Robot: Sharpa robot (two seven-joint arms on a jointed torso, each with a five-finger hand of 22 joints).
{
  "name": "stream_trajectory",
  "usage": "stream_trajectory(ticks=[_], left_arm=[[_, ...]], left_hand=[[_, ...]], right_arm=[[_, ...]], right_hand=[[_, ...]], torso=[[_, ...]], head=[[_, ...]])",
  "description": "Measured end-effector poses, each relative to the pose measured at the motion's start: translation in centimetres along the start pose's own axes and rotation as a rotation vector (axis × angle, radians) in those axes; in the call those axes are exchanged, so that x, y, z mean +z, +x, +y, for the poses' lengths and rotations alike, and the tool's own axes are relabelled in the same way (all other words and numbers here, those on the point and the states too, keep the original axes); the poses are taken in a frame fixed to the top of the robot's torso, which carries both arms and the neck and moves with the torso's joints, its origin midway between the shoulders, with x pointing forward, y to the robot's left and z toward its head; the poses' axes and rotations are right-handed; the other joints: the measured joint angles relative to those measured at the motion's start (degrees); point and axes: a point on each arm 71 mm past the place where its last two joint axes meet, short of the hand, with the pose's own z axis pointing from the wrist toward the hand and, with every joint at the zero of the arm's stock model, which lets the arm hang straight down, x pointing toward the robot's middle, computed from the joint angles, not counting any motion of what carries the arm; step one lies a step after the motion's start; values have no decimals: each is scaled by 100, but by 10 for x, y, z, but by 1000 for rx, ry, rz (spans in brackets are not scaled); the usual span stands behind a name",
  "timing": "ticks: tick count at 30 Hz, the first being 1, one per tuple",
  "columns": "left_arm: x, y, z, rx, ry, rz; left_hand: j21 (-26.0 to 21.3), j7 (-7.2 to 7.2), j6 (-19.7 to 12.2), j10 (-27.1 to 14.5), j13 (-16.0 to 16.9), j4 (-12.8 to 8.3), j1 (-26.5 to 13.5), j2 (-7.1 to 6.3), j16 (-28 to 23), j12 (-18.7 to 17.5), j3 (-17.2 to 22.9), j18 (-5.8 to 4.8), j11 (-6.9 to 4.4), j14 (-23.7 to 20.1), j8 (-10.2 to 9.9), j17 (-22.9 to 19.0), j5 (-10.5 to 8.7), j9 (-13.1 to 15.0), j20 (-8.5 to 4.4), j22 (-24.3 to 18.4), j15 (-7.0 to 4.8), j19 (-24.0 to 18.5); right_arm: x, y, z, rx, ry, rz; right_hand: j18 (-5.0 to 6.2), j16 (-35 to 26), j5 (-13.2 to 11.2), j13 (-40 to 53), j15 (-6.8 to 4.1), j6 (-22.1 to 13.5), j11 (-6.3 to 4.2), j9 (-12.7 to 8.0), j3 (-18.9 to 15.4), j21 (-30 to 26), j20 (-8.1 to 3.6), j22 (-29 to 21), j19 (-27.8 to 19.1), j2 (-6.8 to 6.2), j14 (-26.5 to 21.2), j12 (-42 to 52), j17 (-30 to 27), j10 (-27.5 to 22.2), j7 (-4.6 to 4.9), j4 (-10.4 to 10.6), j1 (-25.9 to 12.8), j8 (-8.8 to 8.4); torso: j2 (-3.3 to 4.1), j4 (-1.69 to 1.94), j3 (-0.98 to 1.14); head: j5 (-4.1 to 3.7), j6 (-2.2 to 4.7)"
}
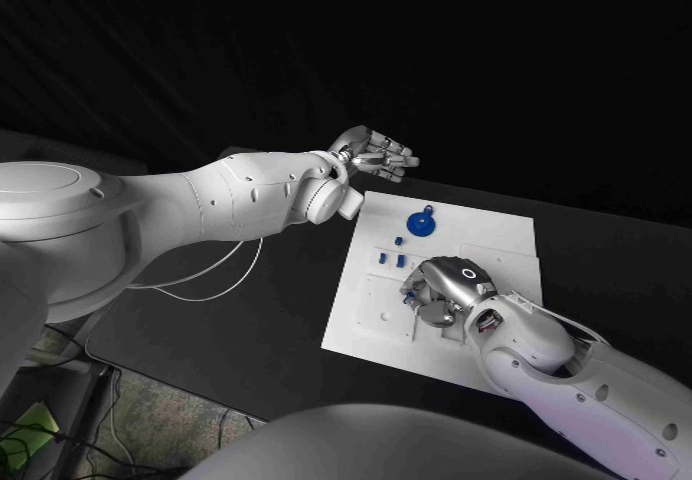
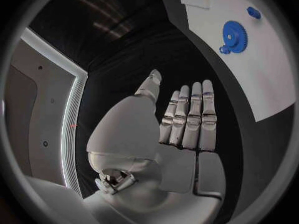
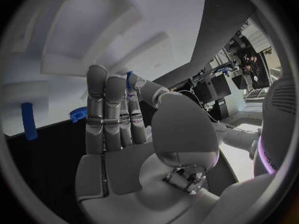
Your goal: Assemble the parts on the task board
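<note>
We see a black table (image 1: 231, 320) carrying the white task board (image 1: 490, 235). Over the board's near part our right hand (image 1: 440, 290) pinches a small blue part (image 3: 129, 79). Farther along sits a blue gear (image 1: 420, 224); beyond the board's far corner our left hand (image 1: 375, 155) hovers flat, holding nothing

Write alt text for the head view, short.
The right hand rests over the near part of the white task board on the black table. The left hand, holding nothing, hovers off the board's far corner; a blue gear lies on the board.
</note>
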Motion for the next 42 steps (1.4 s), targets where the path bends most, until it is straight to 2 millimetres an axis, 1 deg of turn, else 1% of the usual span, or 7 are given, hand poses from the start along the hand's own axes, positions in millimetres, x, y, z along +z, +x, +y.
stream_trajectory(ticks=[12,30,34,36,38,39,42], left_arm=[[0,-1,0,1,-2,-2],[0,-2,1,2,-2,-6],[0,-3,1,2,-3,-6],[0,-3,1,3,-3,-6],[0,-3,1,3,-3,-7],[0,-3,1,3,-3,-7],[0,-3,1,3,-3,-7]], left_hand=[[0,0,0,-21,0,16,0,0,0,0,-16,0,21,0,0,0,-26,0,0,-9,0,0],[0,0,0,-21,0,16,0,0,0,0,-16,0,21,0,0,0,-26,0,0,-8,0,0],[0,0,0,-21,0,16,0,0,0,0,-16,0,21,0,0,0,-26,0,0,-8,0,0],[0,0,0,-21,0,16,0,0,0,0,-16,0,21,0,0,0,-26,0,0,-8,0,0],[0,0,0,-21,0,16,0,0,0,0,-16,0,21,0,0,0,-26,0,0,-8,0,0],[0,0,0,-21,0,16,0,0,0,0,-16,0,21,0,0,0,-26,0,0,-7,0,0],[0,0,0,-21,0,16,0,0,0,0,-16,0,21,0,0,0,-26,0,0,-7,0,0]], right_arm=[[-1,1,4,4,-8,1],[-2,4,8,-39,-12,4],[-2,4,7,-43,-9,5],[-2,5,6,-43,-6,7],[-2,5,6,-39,-6,7],[-2,5,6,-36,-7,7],[-3,5,6,-25,-9,6]], right_hand=[[0,25,46,2,-17,-1,-2,28,16,-24,0,66,0,-1,-17,-1,-16,-2,1,-31,0,-2],[28,84,241,-1,-14,7,11,33,72,-54,0,175,0,-111,-14,-8,-54,11,-25,-51,-110,-4],[89,88,308,-2,-1,-127,-138,-27,-169,-144,32,171,32,-180,-27,-5,-83,10,25,69,-244,-4],[156,90,333,-19,6,-271,-63,-94,-316,-184,51,150,51,-277,-70,6,-96,-239,44,137,-341,-2],[181,94,260,-16,106,-481,63,-136,-570,-255,136,107,50,-409,-84,48,-108,-710,90,227,-472,2],[214,94,239,-23,129,-573,117,-146,-726,-287,171,86,57,-423,-90,46,-117,-878,92,265,-486,2],[220,93,239,-45,177,-763,207,-147,-1231,-390,207,24,60,-481,-138,44,-152,-1200,36,335,-411,2]], torso=[[2,1,0],[1,-2,0],[0,-4,0],[0,-4,0],[-1,-5,0],[-1,-5,0],[-1,-4,0]], head=[[-5,-1],[1,-1],[1,-1],[1,-1],[-3,-1],[-4,-1],[-8,-1]])
